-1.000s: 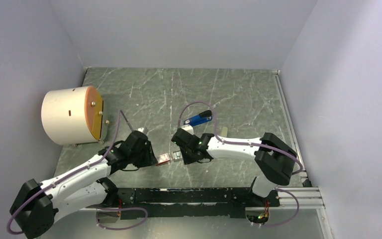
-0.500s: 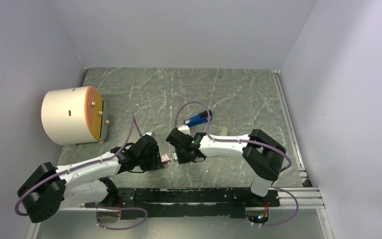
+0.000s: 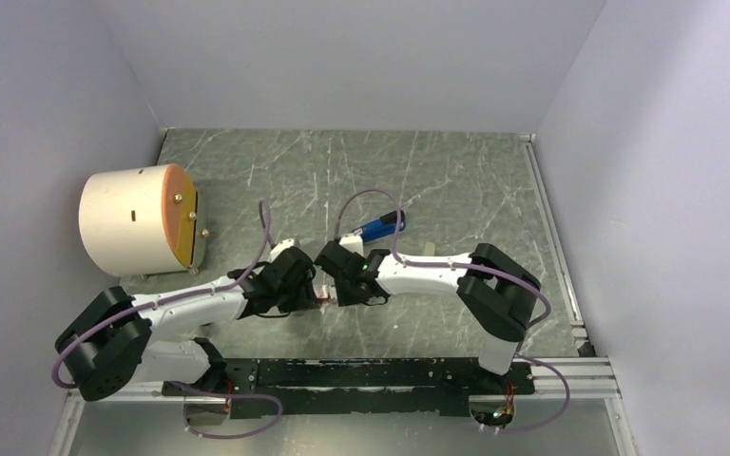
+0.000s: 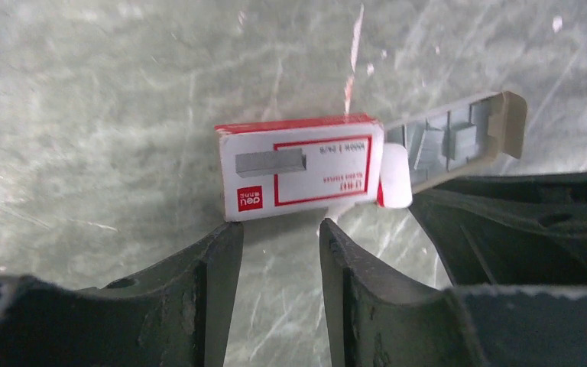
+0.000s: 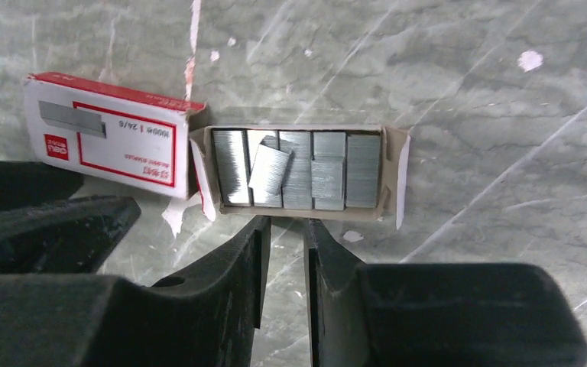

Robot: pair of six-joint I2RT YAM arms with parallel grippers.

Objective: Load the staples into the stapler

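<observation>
Seen from above, two robot arms meet over a grey marbled table (image 3: 456, 171), somewhat nearer its near edge than its middle. Between them lies a small red and white box sleeve (image 5: 122, 149), and its cardboard tray (image 5: 394, 174) is out and touches the sleeve's open end. The staples (image 5: 298, 168) fill the tray in flat grey strips, with one strip lying loose and crooked on top. The left claw (image 4: 279, 252) hovers just beside the sleeve, its fingers parted and empty. The right claw (image 5: 284, 237) hovers just beside the tray, its fingers only narrowly apart and also empty. The blue stapler (image 3: 380, 228) lies apart from the box, toward the far edge, behind the right arm. Several things could go wrong. The strips sit low and tight in the tray, so a pinch may snap a strip, lift several at once, or drag the light tray along. The crooked strip may slide away when touched. The claws are close together and could bump.
</observation>
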